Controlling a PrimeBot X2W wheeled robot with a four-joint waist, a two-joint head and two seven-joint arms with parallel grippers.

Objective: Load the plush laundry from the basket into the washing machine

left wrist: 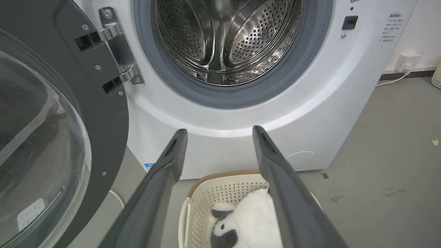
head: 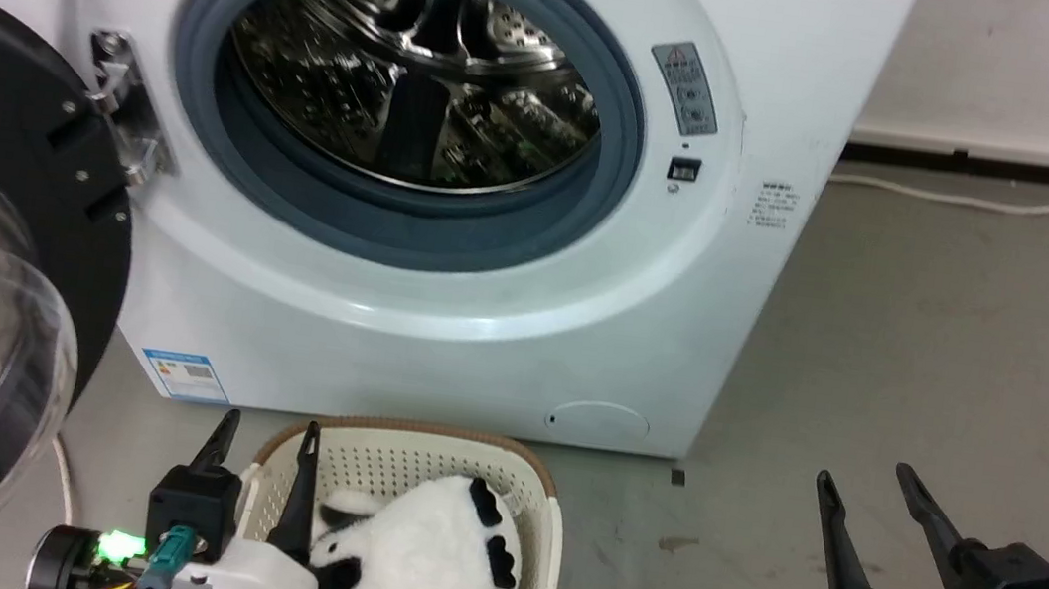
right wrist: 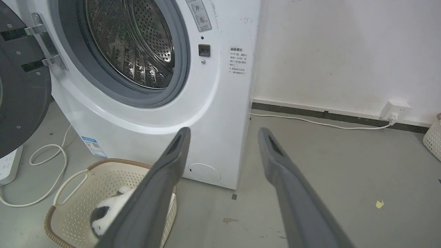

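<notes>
The plush laundry [head: 423, 552] lies in the basket [head: 408, 468] and takes up most of it. Its white bulk is toward the basket's right wall and a black-patched end is toward the near left. Its long axis seems to run slantwise in the head view, from near left to far right. The basket stands on the floor [head: 930, 334] just in front of the washing machine [head: 438, 344], below the round opening to the steel drum [head: 412, 71]. The door [head: 6, 201] is swung wide to the left.

The left end effector [head: 270, 423] is much the nearer one. Its fingers stand apart and hold nothing. In the head view one finger is outside the basket's left rim and the other is over the inside, beside the toy's patched end; whether it touches I cannot tell. In the left wrist view the fingers point at the machine's lower front, with the toy below them and to their right. The right end effector [head: 864, 473] is also spread and empty, over the floor well to the basket's right.

The pick probably falls to the left arm. It would need to shift right and tip down so the fingers close across the toy's narrow width.
</notes>
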